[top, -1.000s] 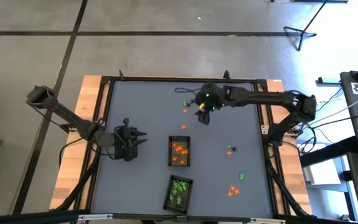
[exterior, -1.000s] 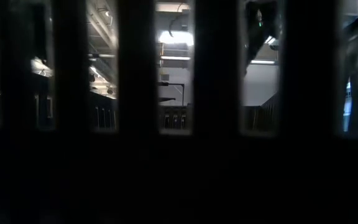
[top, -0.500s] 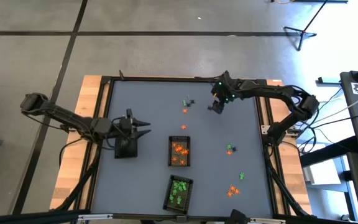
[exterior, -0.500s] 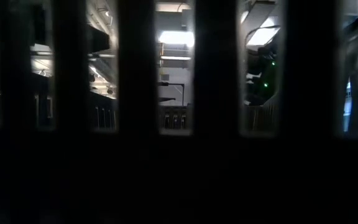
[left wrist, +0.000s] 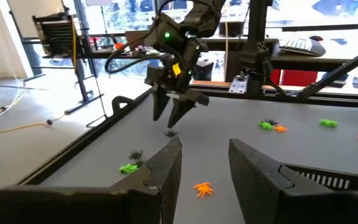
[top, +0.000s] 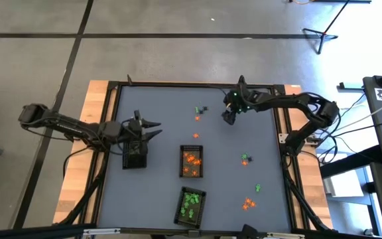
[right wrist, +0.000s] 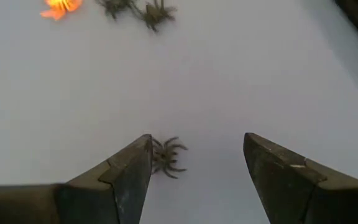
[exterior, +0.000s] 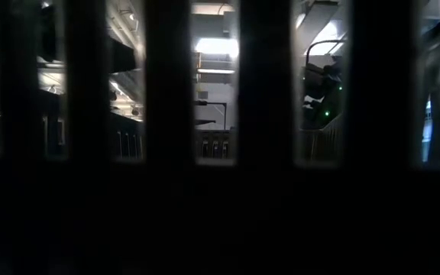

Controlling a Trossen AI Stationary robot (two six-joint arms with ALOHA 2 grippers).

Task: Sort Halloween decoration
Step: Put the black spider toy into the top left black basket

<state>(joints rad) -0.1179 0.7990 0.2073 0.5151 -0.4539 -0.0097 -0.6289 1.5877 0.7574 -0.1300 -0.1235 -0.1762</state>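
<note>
The grey table (top: 158, 119) is carrying three small dark trays and scattered Halloween trinkets. The left arm is reaching in from the left edge, and the left gripper (top: 152, 128) is hovering well above the table, pointing level past the black tray (top: 134, 155) near that edge; its fingers (left wrist: 166, 165) are standing partly apart with nothing between them. The right arm is reaching in from the right edge toward the far edge, and the right gripper (top: 229, 118) is pointing down at the surface near the far right corner. Its jaws are standing wide apart and gripping nothing, with a black spider (right wrist: 166, 155) lying on the surface between them, just beside one finger.

The orange tray (top: 191, 162) is sitting at the middle of the surface, holding orange pieces. The green tray (top: 191, 204) is sitting by the near edge, holding green pieces.

Loose trinkets are lying as follows: a green piece (top: 198, 110) and a dark piece (top: 205, 109) close together near the far edge, an orange piece (top: 197, 118) just beside them, another orange piece (top: 195, 135) toward the middle, a green piece (top: 245, 159) toward the right edge, a second green piece (top: 258, 188) nearer the near right corner, and an orange cluster (top: 247, 204) near that corner.

The low view is showing dark bars, with part of the right arm and the room beyond.
</note>
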